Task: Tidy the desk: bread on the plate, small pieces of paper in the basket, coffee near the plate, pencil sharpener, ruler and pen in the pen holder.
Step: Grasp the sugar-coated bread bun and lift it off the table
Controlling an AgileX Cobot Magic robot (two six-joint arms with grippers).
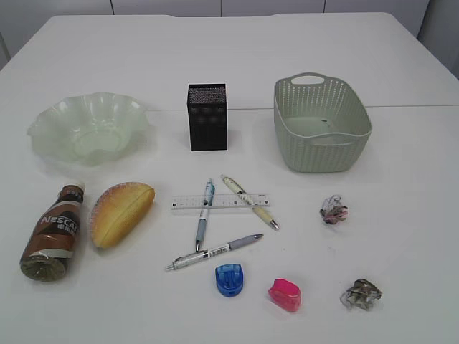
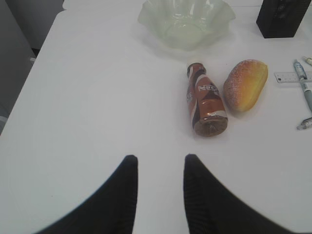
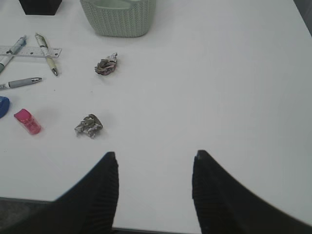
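Note:
On the white desk (image 1: 401, 179) the coffee (image 1: 51, 233) lies on its side beside the bread (image 1: 122, 213), below the ruffled plate (image 1: 43, 125). Two of three pens (image 1: 214, 251) cross the ruler (image 1: 220, 202) in front of the black pen holder (image 1: 207, 117). A blue pencil sharpener (image 1: 230, 279) and a pink one (image 1: 285, 294) sit nearer the front. Two crumpled papers (image 1: 333, 210) (image 1: 361, 294) lie below the basket (image 1: 323, 154). My left gripper (image 2: 160, 158) hovers open and empty, short of the coffee (image 2: 205, 100). My right gripper (image 3: 155, 155) is open and empty, right of a paper (image 3: 88, 125).
Neither arm shows in the exterior view. The desk's left edge (image 2: 46, 44) runs beside the left gripper and the front edge (image 3: 146, 228) passes just under the right gripper. Bare tabletop lies right of the basket (image 3: 119, 19).

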